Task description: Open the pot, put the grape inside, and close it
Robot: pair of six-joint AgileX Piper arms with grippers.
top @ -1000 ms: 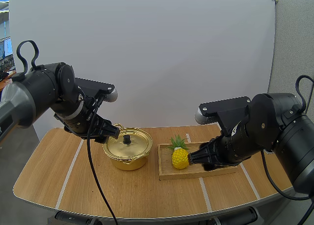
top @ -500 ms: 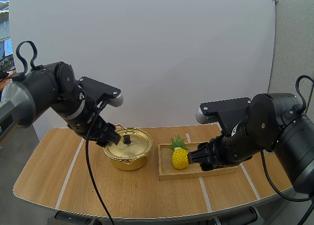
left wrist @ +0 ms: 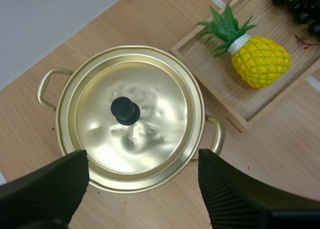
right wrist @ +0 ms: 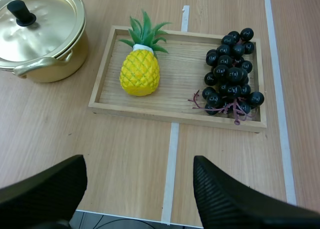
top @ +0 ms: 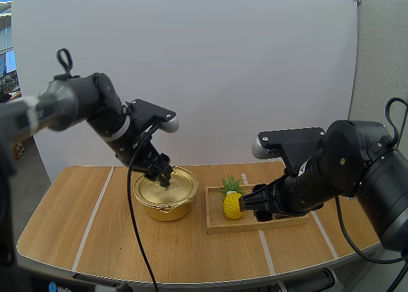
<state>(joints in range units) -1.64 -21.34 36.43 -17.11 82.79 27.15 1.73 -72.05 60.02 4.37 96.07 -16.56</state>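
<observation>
Swinging in from the pot's 9 o'clock side over the past second, the left pincer (top: pixel 163 173) now hangs directly above the lid (left wrist: pixel 150 134) of the gold pot (top: pixel 167 210). Its two black fingers stand well apart, still above the black knob (left wrist: pixel 125 110). The lid sits closed on the pot, which stands on the wooden table (top: pixel 191 254).

At the pot's 3 o'clock, just beside it, lies a wooden tray (right wrist: pixel 180 54). The bunch of dark grapes (right wrist: pixel 231 74) rests in the tray's 3 o'clock half, untouched. A yellow toy pineapple (right wrist: pixel 140 74) lies in the 9 o'clock half, its green leaves pointing to 12 o'clock.

Over the tray, the right pincer (top: pixel 244 204) has edged slightly toward 9 o'clock and, seen from the high camera, is close against the pineapple. Its fingers are spread wide with nothing between them.
</observation>
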